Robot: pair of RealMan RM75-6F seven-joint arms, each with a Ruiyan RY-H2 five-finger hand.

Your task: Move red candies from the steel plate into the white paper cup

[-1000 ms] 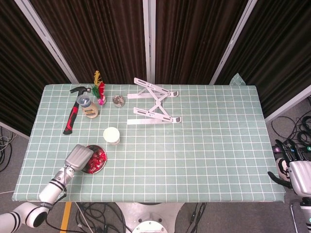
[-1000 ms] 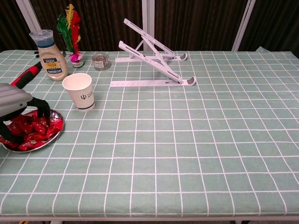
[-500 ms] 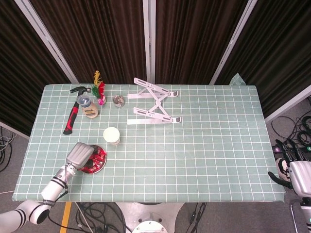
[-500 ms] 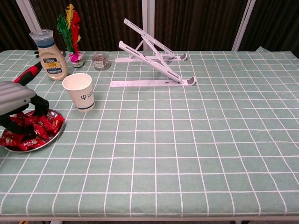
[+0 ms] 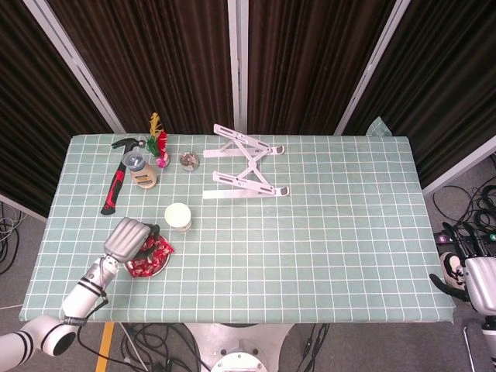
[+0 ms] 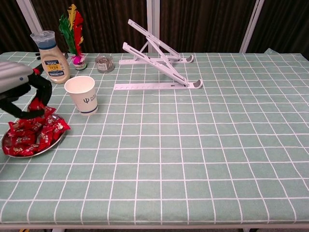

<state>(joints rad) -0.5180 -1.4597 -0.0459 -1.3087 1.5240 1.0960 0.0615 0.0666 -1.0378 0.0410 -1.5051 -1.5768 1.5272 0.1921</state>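
A steel plate (image 6: 35, 153) piled with red candies (image 6: 28, 136) sits near the table's front left, also seen as the plate (image 5: 156, 270) in the head view. The white paper cup (image 6: 82, 94) stands upright just behind and to the right of it; from above the cup (image 5: 178, 216) looks empty. My left hand (image 6: 21, 87) hovers above the plate's back edge and pinches a red candy (image 6: 36, 106) between its dark fingers. From the head view the left hand (image 5: 126, 239) lies left of the cup. My right hand (image 5: 474, 284) hangs off the table's right edge, its fingers unclear.
Behind the cup stand a dressing bottle (image 6: 50, 57), a feathered shuttlecock (image 6: 72, 34) and a small jar (image 6: 104, 63). A red-handled hammer (image 5: 115, 187) lies at the far left. A white folding stand (image 6: 158, 63) sits mid-table at the back.
My left hand has risen out of the candy pile and moved back toward the cup, with a red candy now pinched in its fingers. The right hand has stayed put.
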